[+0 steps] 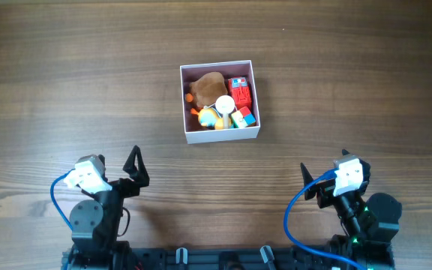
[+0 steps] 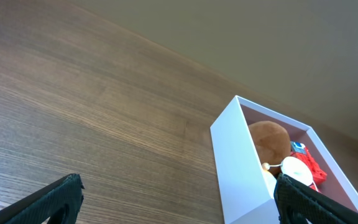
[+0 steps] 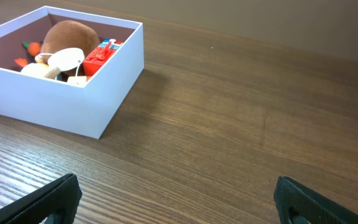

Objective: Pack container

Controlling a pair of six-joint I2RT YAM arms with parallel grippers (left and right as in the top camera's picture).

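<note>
Toys are seen packed inside the container (image 1: 222, 136), a square white-walled box with a dusty-pink inside, which is placed around the middle of the wooden table (image 1: 66, 67), well apart from the near edge where both arms are mounted. A brown plush lump (image 1: 208, 85) is set in the far left corner of the box, and a red toy (image 1: 241, 94) is laid along its right wall. A white round piece (image 1: 224, 104) is rested between them, near the centre. A small many-coloured cube (image 1: 243, 118) is lodged in the near right corner, with a yellow and blue toy (image 1: 210, 117) just beside it toward the near left; what kind of toy it is cannot be told. The brown lump is set below the rim, as seen from the right wrist.

The left gripper (image 2: 179, 200) is held well above the near left part of the table, its fingers spread wide and released, with nothing grasped. The right gripper (image 3: 176, 200) is held likewise near the near right corner, fingers parted and unloaded. Bare wood is seen between each gripper and the box. A blue cable (image 1: 57, 201) is looped beside each arm base.
</note>
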